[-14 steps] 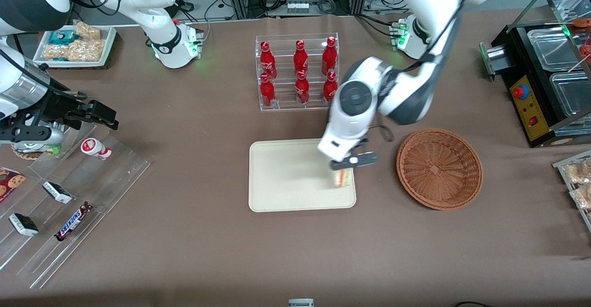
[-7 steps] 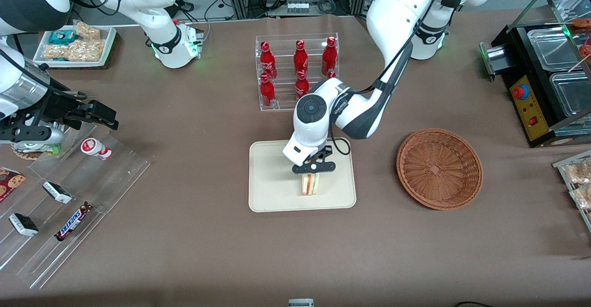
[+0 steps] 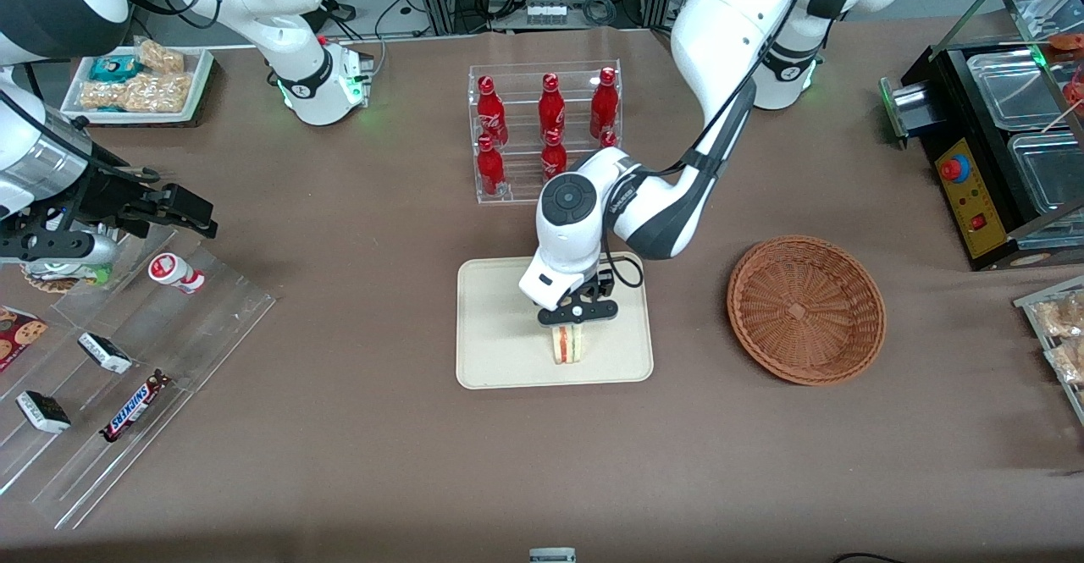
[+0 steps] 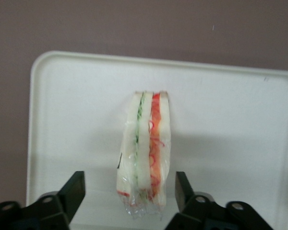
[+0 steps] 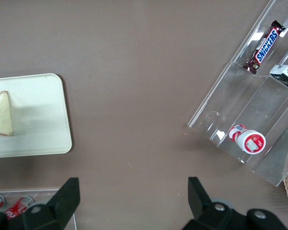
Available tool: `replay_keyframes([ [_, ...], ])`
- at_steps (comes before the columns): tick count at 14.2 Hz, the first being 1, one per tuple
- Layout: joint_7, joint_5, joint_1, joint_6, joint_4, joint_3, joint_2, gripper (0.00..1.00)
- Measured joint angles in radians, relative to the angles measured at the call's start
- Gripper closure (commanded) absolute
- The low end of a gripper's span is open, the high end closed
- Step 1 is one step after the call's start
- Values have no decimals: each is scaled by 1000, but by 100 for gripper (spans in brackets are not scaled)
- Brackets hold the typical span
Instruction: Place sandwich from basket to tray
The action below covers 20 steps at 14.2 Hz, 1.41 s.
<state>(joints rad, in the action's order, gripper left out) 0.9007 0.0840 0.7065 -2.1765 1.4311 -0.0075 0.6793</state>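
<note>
The sandwich [image 3: 567, 344] stands on its edge on the cream tray [image 3: 491, 351], near the tray's middle. It is wrapped in clear film. In the left wrist view the sandwich [image 4: 145, 153] shows green and orange filling, with the tray [image 4: 230, 124] under it. My left gripper [image 3: 576, 316] is just above the sandwich. Its fingers [image 4: 76, 188] stand apart on both sides of the sandwich, with gaps, so the left gripper [image 4: 128, 191] is open. The woven basket [image 3: 805, 308] lies empty beside the tray, toward the working arm's end.
A clear rack of red bottles [image 3: 546, 129] stands farther from the front camera than the tray. Clear acrylic shelves [image 3: 127, 360] with snacks lie toward the parked arm's end. A black box with trays [image 3: 999, 148] stands toward the working arm's end.
The left gripper carried the sandwich from the tray's basket-side edge to its middle and lowered it. The fingers have come apart and the sandwich now stands on the tray.
</note>
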Motion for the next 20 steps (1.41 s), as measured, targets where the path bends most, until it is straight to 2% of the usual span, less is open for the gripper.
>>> replay_keyframes([
  [4,7,-44,-130,199,-27,9,-187,0],
  [8,-55,-78,-337,441,-6,16,-414,0],
  [14,-603,-93,-638,578,239,19,-719,0],
  [18,-882,-99,-785,627,285,19,-788,0],
  [20,-955,-120,-811,627,284,32,-787,0],
])
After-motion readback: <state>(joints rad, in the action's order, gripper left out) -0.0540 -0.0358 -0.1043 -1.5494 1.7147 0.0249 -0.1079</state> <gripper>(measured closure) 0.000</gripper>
